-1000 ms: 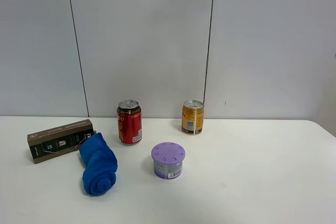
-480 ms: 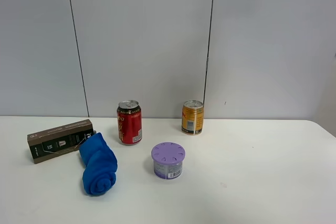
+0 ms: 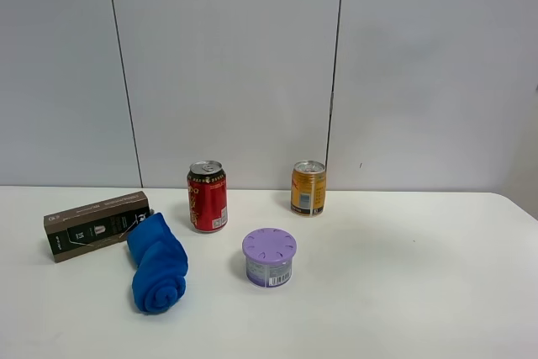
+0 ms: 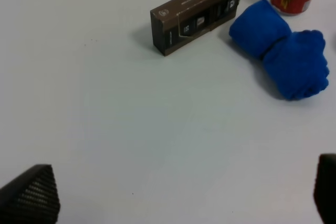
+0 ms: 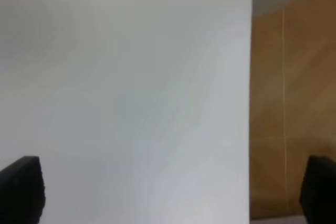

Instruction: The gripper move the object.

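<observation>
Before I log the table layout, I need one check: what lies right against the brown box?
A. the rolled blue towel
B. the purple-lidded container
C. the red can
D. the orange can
A: in the exterior high view the rolled blue towel has its upper end against the right end of the brown box, and the left wrist view shows the same contact.

A white table (image 3: 403, 292) stands before a pale panelled wall (image 3: 227, 65). Near the back stand two upright cans: a red can (image 3: 208, 197) and, to its right and well apart, a gold can (image 3: 308, 188). In front, between them, sits a short purple tub (image 3: 269, 257) with a dimpled lid. At left, a rolled blue towel (image 3: 157, 263) touches a brown box (image 3: 97, 224).
</observation>
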Available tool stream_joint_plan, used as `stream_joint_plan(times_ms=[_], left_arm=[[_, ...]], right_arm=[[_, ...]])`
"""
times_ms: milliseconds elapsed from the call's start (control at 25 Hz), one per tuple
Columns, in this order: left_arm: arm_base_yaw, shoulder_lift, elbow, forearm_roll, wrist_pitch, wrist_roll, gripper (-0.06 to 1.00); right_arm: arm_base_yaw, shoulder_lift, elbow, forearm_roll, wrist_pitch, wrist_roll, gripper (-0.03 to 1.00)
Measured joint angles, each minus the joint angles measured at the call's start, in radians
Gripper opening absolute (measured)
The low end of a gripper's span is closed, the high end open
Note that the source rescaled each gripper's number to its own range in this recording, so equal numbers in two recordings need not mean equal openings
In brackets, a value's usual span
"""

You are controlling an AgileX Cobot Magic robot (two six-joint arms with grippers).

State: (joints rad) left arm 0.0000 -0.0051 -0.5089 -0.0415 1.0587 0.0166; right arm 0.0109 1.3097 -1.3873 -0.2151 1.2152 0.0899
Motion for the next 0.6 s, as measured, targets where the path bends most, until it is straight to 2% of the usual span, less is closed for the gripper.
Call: stream_joint_plan(times_ms=[120,240,600], left_arm=[[0.0,0.0,0.0,0.0,0.0,0.0,1.0],[0.0,0.0,0.0,0.0,0.0,0.0,1.0],[0.0,0.0,0.0,0.0,0.0,0.0,1.0]], right_arm=[[-0.093,-0.122,0.099,-0.005,0.0,0.005,1.0],[-0.146,-0.241,0.178,0.0,0.0,0.018,1.0],[-0.159,-0.59,0.471,0.05,0.0,0.04,1.0]])
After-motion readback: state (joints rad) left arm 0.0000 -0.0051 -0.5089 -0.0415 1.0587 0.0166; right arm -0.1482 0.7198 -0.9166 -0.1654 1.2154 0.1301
